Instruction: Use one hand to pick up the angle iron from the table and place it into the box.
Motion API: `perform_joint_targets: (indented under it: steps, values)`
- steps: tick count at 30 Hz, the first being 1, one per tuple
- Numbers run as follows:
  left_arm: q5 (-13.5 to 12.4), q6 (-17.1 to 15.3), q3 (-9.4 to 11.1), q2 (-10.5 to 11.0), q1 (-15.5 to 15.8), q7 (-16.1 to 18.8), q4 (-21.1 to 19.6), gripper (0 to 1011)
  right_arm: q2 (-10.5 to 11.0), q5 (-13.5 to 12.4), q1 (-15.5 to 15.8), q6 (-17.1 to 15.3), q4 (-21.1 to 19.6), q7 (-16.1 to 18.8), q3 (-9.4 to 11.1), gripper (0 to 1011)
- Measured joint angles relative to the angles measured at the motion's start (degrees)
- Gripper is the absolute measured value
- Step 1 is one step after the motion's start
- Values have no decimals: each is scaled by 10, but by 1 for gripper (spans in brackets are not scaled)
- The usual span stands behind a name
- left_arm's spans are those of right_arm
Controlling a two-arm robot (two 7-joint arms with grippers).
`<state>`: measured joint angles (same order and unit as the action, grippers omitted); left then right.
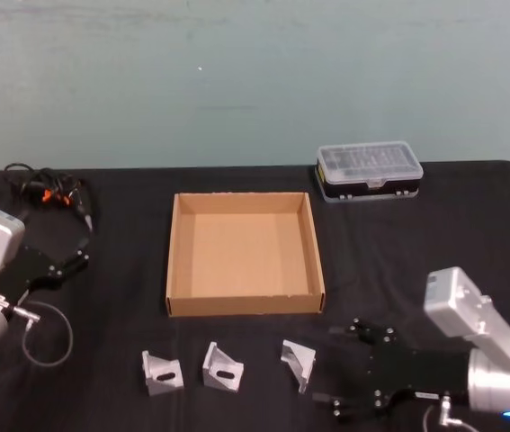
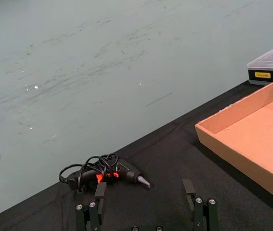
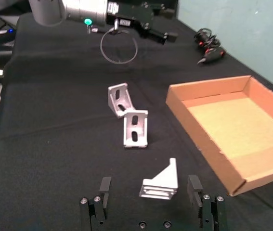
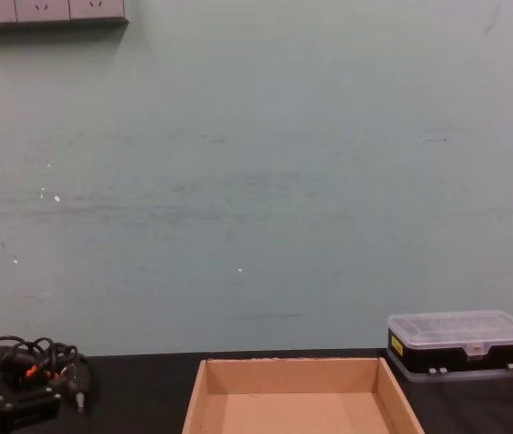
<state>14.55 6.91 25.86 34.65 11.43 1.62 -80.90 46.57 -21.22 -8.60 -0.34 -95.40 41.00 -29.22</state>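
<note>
Right gripper (image 1: 349,369): sitting open, facing rightmost angle iron (image 1: 299,364), box (image 1: 175,252) beyond; left gripper (image 1: 75,261): idling open, left.

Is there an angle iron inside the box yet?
No, the box shows only its bare cardboard floor, and all three angle irons sit on the table in front of it.

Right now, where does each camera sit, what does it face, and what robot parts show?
Head: high, looking down at the table; left tool, right tool.
Chest: low, forward over the box to the wall.
Left wrist: toward the cable tangle; own fingers.
Right wrist: toward an angle iron between own fingers.
All four share the box.
</note>
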Motion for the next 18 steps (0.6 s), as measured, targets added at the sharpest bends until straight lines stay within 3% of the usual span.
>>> perform_joint_targets:
  steps: [9, 18]
  values:
    - [0, 0, 0, 0, 0, 0, 0, 1000, -32, 36, -24, -25, 24, -7, -27, 1000]
    - [0, 0, 0, 0, 0, 0, 0, 1000, -59, 52, -42, -58, 45, -20, -39, 1000]
